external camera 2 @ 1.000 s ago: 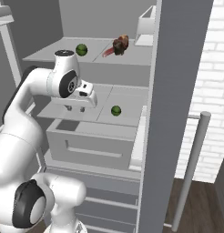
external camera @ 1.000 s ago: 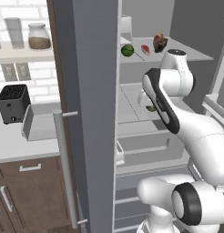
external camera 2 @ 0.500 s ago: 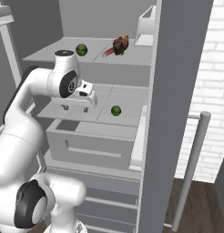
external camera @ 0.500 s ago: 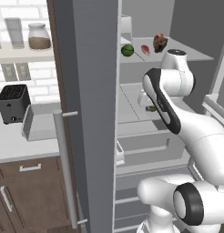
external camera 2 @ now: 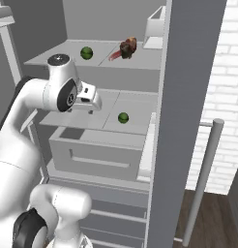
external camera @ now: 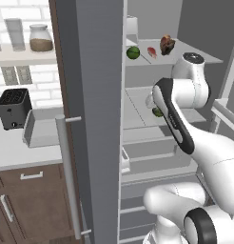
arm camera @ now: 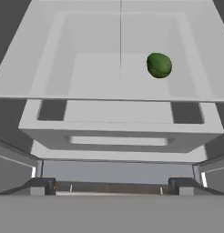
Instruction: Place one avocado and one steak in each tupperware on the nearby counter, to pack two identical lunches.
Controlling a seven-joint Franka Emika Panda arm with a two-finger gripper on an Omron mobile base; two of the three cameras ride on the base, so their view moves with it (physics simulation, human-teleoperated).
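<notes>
Pincer: the pincer (external camera 2: 91, 107) hangs over the left half of the fridge's middle shelf (external camera 2: 87, 121); its fingers (arm camera: 42, 185) stand wide apart at the two sides of the hand view, with nothing between them.
Arm: the white arm (external camera: 178, 119) reaches into the open fridge, its wrist level with the middle shelf.
Near avocado: one avocado (external camera 2: 123, 117) lies on the middle shelf, right of the shelf's centre line and apart from the pincer; it shows as a dark green ball in the hand view (arm camera: 159, 65) and peeks out beside the arm in the left base view (external camera: 157, 112).
Far avocado: a second avocado (external camera 2: 86, 53) sits on the top shelf (external camera 2: 53, 57), toward its left.
Steak: a flat pink-red steak (external camera 2: 116, 55) lies on the top shelf, just beside a brown lumpy item (external camera 2: 128, 47) whose kind cannot be told.
Drawer: a pale drawer (external camera 2: 96, 157) sits below the middle shelf.
Fridge door: the grey door (external camera: 92, 95) stands open, its bar handle (external camera: 67, 176) toward the camera.
Table: the pale table (external camera: 19, 155) to the left of the fridge carries a clear open tupperware (external camera: 43, 126) and, beside it, a black toaster (external camera: 14, 108).
Wall shelf: a jar (external camera: 41, 38) stands on the shelf above the table.
</notes>
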